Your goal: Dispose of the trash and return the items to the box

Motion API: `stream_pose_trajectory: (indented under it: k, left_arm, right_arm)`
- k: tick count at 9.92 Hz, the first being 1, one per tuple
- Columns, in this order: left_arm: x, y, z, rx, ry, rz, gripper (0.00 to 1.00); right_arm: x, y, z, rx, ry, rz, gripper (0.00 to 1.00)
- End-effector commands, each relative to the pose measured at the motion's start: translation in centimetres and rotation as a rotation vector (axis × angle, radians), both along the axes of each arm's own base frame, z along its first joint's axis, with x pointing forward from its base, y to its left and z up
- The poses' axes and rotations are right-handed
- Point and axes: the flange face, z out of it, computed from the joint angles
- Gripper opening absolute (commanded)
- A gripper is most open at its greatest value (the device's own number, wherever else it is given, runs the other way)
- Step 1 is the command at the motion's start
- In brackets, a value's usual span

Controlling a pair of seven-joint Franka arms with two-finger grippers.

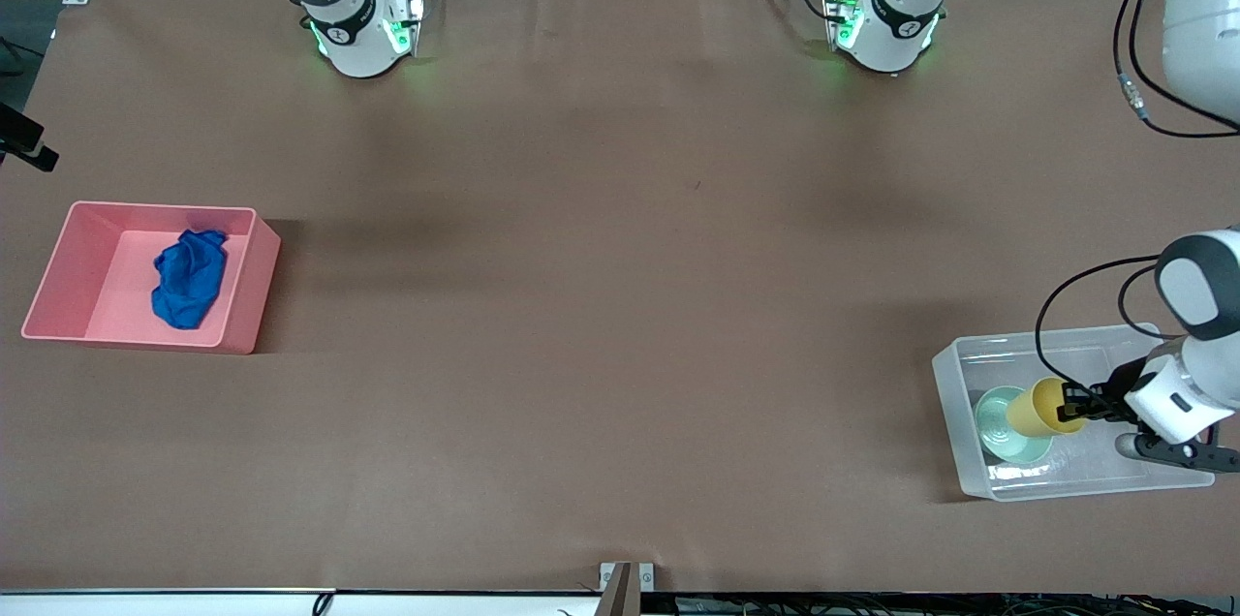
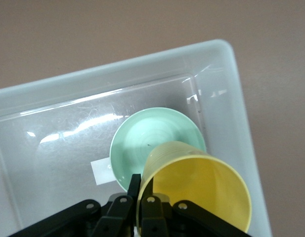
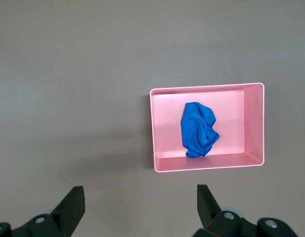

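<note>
The clear tub [image 1: 1056, 341] stands near the front camera at the left arm's end of the table, with a white sticker [image 2: 102, 171] on its base. The mint-green bowl [image 1: 998, 430] sits inside it, also in the left wrist view [image 2: 147, 143]. My left gripper [image 1: 1073, 403] [image 2: 141, 190] is shut on the rim of the yellow cup [image 1: 1033, 408] [image 2: 201, 190], held tilted over the bowl inside the tub. The blue cloth [image 1: 189, 279] [image 3: 199, 129] lies in the pink bin [image 1: 247, 301]. My right gripper [image 3: 140, 197] is open and empty, high over bare table beside the bin.
The pink bin [image 3: 206, 167] stands at the right arm's end of the table. Both arm bases [image 1: 363, 30] [image 1: 886, 25] stand along the table's edge farthest from the front camera. Brown table covering [image 1: 620, 306] stretches between bin and tub.
</note>
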Motion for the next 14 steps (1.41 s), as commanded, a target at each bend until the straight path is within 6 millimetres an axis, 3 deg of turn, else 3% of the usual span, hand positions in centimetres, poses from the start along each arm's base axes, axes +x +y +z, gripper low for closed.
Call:
stream_pose_trajectory:
  k: [1, 2, 3, 4, 5, 7, 8, 10, 11, 13, 14]
  left_arm:
    - [0.9, -0.8, -4.2, 0.037, -0.022, -0.021, 0.02]
    - [1.1, -1.2, -4.3, 0.041, -0.04, -0.024, 0.2]
    - [1.1, -1.0, -3.4, 0.043, -0.049, -0.015, 0.75]
    - [0.9, -1.3, -1.3, 0.05, -0.063, -0.016, 1.0]
    - [0.3, -2.6, 2.1, 0.061, -0.084, -0.031, 1.0]
    - [-3.4, -6.3, 9.0, 0.08, -0.038, -0.044, 1.0]
    - [-6.4, -9.3, 13.4, 0.098, -0.035, -0.042, 1.0]
    - [-13.3, -13.1, 19.6, 0.132, -0.054, -0.011, 1.0]
    - [-15.6, -14.4, 22.6, 0.128, -0.053, -0.006, 1.0]
    - [-18.1, -16.2, 27.8, 0.1, 0.002, -0.017, 1.0]
    - [-18.3, -16.1, 30.9, 0.098, 0.012, -0.01, 1.0]
  right_arm:
    - [-0.3, 0.1, 0.3, -0.002, 0.0, 0.004, 1.0]
    - [-0.3, 0.1, 0.3, -0.002, 0.0, 0.004, 1.0]
    - [-0.3, 0.1, 0.3, -0.002, 0.0, 0.004, 1.0]
    - [-0.3, 0.1, 0.3, -0.002, 0.0, 0.004, 1.0]
    - [-0.3, 0.1, 0.3, -0.002, 0.0, 0.004, 1.0]
    - [-0.3, 0.1, 0.3, -0.002, 0.0, 0.005, 1.0]
    - [-0.3, 0.1, 0.3, -0.002, 0.0, 0.005, 1.0]
    - [-0.3, 0.1, 0.3, -0.002, 0.0, 0.005, 1.0]
    - [-0.4, 0.1, 0.3, -0.002, 0.002, 0.005, 1.0]
    - [-0.4, 0.1, 0.3, -0.002, 0.002, 0.005, 1.0]
    - [-0.4, 0.0, 0.3, -0.002, 0.002, 0.004, 1.0]
